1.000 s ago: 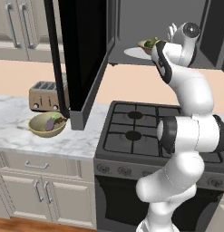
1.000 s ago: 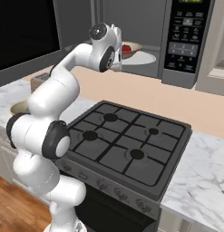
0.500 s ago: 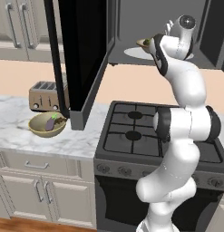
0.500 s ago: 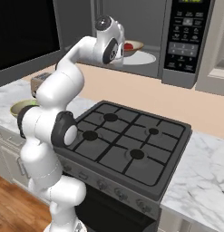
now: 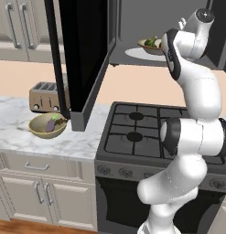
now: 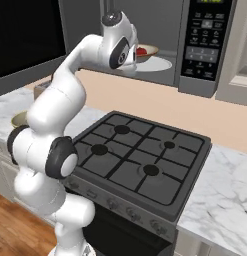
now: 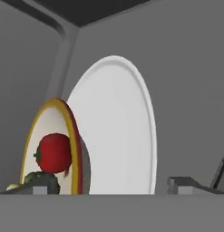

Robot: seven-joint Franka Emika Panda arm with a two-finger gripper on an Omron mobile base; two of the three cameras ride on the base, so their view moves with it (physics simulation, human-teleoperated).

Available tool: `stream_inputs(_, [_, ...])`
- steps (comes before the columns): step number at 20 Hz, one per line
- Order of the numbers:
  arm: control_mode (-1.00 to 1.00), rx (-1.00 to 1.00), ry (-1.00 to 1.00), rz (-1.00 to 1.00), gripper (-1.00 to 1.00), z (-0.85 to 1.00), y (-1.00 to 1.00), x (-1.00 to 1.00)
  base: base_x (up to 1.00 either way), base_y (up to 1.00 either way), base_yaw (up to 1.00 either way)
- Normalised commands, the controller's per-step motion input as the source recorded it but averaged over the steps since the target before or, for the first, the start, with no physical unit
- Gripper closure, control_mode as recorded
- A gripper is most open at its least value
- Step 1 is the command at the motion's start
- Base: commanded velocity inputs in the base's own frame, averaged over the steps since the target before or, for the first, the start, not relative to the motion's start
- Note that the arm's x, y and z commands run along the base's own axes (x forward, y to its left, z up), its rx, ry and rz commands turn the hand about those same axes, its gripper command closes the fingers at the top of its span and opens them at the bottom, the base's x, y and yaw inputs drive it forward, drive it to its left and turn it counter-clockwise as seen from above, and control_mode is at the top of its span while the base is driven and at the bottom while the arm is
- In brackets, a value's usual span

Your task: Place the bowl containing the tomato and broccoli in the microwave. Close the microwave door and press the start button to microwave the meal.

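The gripper (image 7: 113, 183) stood with its jaws spread wide and nothing between them; the two dark fingertips (image 7: 41, 188) sat far apart at the bottom of the hand view. The bowl (image 7: 52, 147) lay off to the left-tip side of the jaws, its gold rim just ahead of that tip and outside the gap, so it was free of the grip. It rested on the white turntable plate (image 7: 118, 131) inside the microwave (image 6: 205, 45), with the tomato (image 7: 53, 153) and the broccoli (image 7: 38, 177) in it. In the left base view the bowl sat on the plate just beside the wrist, in the middle of the cavity.

The microwave door (image 5: 82, 59) hung wide open, well apart from the jaws and on the far side of the arm from the control panel (image 6: 206, 37). The next move would likely be to back straight out of the cavity, then swing across to the door's outer face.
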Motion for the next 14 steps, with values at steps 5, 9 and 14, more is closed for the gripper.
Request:
stream_inputs(5, [-1.0, -0.11, 0.0, 0.03, -1.0, 0.0, 0.16, -0.97, 0.0, 0.0, 0.0])
stream_inputs(9, [-1.0, -0.21, 0.0, 0.15, -1.0, 0.07, 0.11, -0.99, 0.0, 0.0, 0.0])
stream_inputs(14, [-1.0, -0.35, 0.0, 0.21, -1.0, 0.28, 0.16, -0.82, 0.0, 0.0, 0.0])
